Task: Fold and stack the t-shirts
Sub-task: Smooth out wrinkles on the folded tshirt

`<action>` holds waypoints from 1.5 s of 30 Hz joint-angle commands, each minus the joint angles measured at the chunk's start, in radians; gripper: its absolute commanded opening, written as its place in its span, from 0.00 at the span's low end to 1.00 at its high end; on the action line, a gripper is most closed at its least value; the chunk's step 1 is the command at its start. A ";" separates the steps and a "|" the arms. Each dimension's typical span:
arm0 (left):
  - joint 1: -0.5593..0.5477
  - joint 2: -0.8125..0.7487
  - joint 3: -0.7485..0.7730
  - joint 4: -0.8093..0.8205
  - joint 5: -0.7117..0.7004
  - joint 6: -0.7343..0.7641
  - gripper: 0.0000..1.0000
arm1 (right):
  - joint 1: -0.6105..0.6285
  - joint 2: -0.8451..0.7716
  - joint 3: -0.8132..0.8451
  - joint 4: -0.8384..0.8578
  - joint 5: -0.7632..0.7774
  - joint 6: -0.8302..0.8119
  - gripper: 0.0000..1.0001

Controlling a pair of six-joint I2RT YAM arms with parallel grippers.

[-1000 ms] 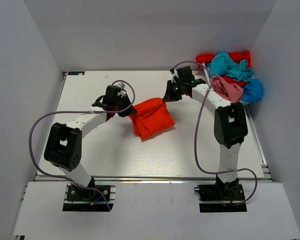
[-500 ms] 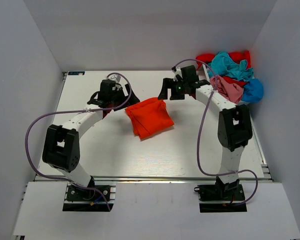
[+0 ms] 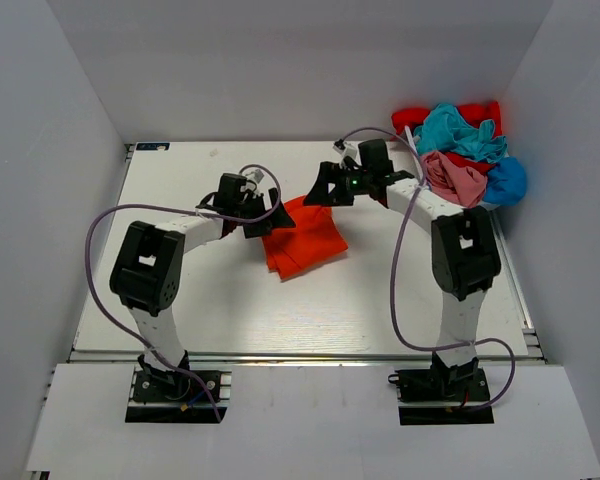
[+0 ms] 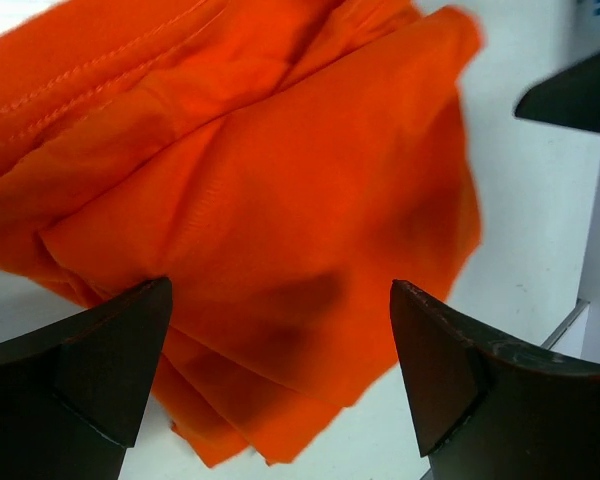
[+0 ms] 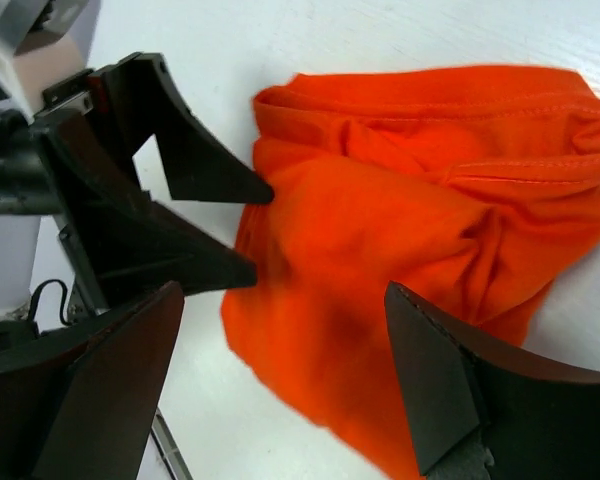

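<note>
The folded orange-red t-shirt lay mid-bench, no longer pinched at its corners as it was a second before. The left claw, spread wide, hung at the shirt's left edge. The right claw, also spread, hung over its far corner. Neither held cloth. The other t-shirts sat heaped at the bench's far right corner.
</note>
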 commanded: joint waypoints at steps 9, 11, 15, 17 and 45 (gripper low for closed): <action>0.018 0.122 0.061 -0.025 -0.004 0.054 1.00 | -0.005 0.301 0.054 0.048 0.347 0.250 0.87; 0.018 0.122 0.061 -0.025 -0.004 0.064 1.00 | -0.004 0.277 0.013 0.054 0.361 0.299 0.87; 0.018 0.088 0.035 -0.025 0.033 0.126 1.00 | 0.009 0.151 -0.243 0.166 0.361 0.330 0.85; 0.004 0.060 -0.009 -0.034 0.042 0.140 1.00 | 0.015 0.055 -0.337 0.174 0.366 0.335 0.85; -0.016 -0.167 -0.121 -0.073 -0.079 0.162 0.68 | 0.082 -0.409 -0.555 0.060 0.415 -0.063 0.82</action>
